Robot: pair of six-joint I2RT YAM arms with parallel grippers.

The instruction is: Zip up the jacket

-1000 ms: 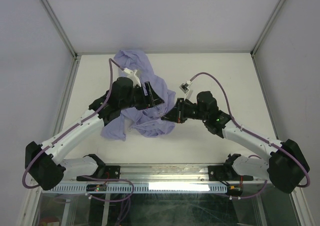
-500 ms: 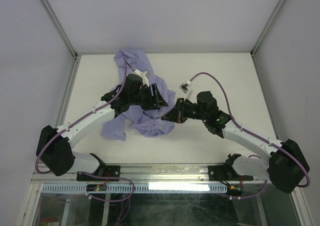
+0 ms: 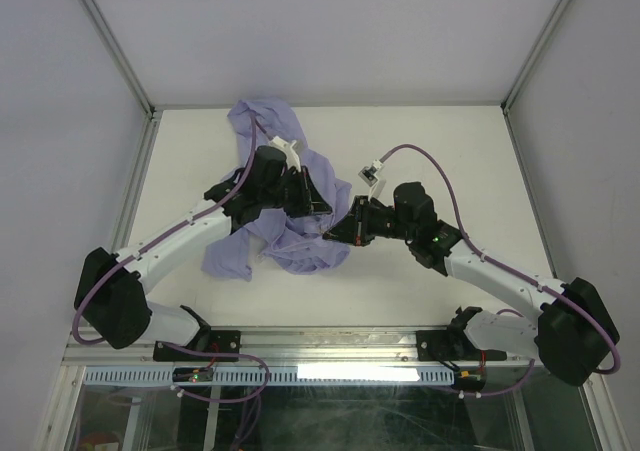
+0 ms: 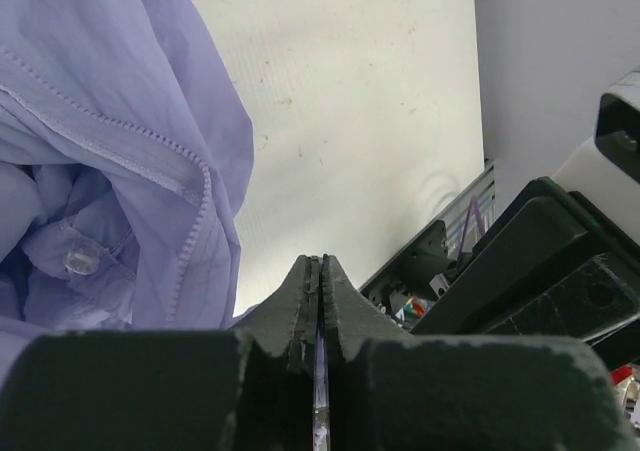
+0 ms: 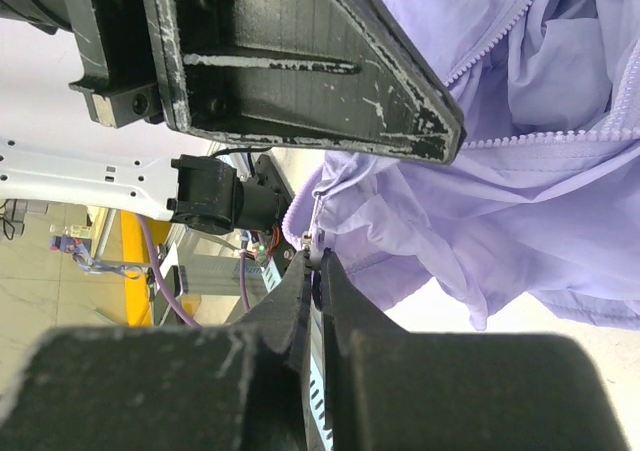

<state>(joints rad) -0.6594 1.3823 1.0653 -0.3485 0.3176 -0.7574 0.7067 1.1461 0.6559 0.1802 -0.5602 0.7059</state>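
- Currently the jacket (image 3: 232, 256) lies bunched on the bench (image 3: 430, 141), still unzipped.
- Both the left tool (image 3: 321, 208) and the right tool (image 3: 331, 233) are clamped on its edge.
- The next move probably calls for mating the zipper ends.

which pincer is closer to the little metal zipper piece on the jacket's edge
Right. The right pincer is shut right at the metal zipper piece on the jacket edge; the left pincer is close by but clear of it, shut on a thin bit of fabric.

White table (image 3: 420, 141), plain pale grey walls (image 3: 330, 31), aluminium corner posts (image 3: 112, 43), even light
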